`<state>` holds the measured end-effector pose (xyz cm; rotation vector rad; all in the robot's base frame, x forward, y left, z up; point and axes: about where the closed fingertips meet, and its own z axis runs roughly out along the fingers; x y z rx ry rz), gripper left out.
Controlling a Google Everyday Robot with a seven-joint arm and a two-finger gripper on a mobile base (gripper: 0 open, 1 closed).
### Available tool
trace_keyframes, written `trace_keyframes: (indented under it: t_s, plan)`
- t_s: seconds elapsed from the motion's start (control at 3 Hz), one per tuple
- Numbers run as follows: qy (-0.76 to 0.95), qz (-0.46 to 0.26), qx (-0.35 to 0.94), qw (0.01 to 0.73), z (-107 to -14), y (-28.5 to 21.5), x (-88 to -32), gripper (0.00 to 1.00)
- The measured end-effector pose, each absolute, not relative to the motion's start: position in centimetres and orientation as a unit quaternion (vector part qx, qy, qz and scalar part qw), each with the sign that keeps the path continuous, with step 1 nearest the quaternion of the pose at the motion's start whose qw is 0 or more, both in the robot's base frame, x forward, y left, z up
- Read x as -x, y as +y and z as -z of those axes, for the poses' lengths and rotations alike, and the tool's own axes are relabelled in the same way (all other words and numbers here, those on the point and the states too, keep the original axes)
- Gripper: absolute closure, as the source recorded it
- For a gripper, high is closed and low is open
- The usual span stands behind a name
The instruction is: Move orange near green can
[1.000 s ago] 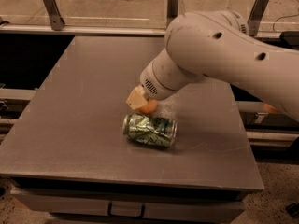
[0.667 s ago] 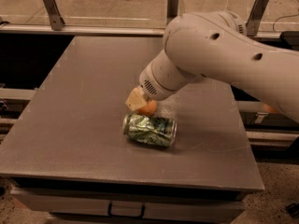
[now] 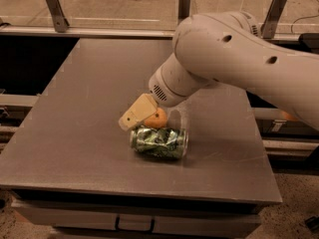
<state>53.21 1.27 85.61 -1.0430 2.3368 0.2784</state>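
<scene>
The green can (image 3: pixel 159 142) lies on its side on the grey counter (image 3: pixel 75 133), crushed and dented, its long axis running from 9 to 3 o'clock, a little toward the 6 o'clock edge from the counter's middle. The orange (image 3: pixel 157 119) sits right at the can's 12 o'clock side. In this view its lower rim meets the can's upper edge, so the two look to be touching, though I cannot tell whether the fruit rests on the counter behind the can or on the can itself. The claw (image 3: pixel 141 117) is low over the counter at the orange's 9 o'clock side, its beige tip slanting down toward 7 o'clock and overlapping the fruit's edge. Its far side is hidden behind the orange, but the claw is open, not clamped on the fruit but standing loose beside it. The pale arm (image 3: pixel 239 59) reaches in from 3 o'clock, its thick rounded body hanging over the counter's 2 o'clock quarter, with a vented wrist section just above the claw. A dark drawer handle (image 3: pixel 134 224) shows under the counter's 6 o'clock edge.
</scene>
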Motion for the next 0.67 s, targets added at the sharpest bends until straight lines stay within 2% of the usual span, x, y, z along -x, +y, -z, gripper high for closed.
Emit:
trace_keyframes:
  t_s: [0.33,0.67]
  plan:
    - [0.856,-0.101,0.396,0.317,-87.4,0.4,-54.2,0.00]
    - [0.824,-0.093,0.377,0.412,-93.5,-3.4,-56.3,0.00]
